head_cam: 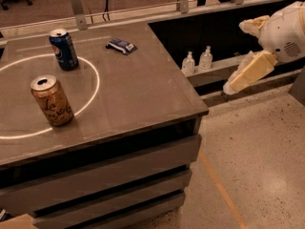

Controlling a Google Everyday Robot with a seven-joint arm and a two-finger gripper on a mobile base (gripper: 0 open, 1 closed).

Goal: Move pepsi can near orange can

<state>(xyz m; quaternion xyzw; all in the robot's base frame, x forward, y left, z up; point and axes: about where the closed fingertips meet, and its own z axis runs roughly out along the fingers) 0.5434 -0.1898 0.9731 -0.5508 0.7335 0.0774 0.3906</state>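
Note:
The pepsi can is dark blue with a silver top and stands upright at the back left of the table. The orange can is orange-gold with dark script and stands upright nearer the front left, a short way in front of the blue can. My gripper hangs in the air off the table's right side, far from both cans. Its cream fingers are spread apart and hold nothing.
A flat blue-white snack packet lies at the back middle of the grey table. A white ring of light is drawn on the tabletop around the cans. Two small clear bottles stand on a ledge right of the table. A metal railing runs behind.

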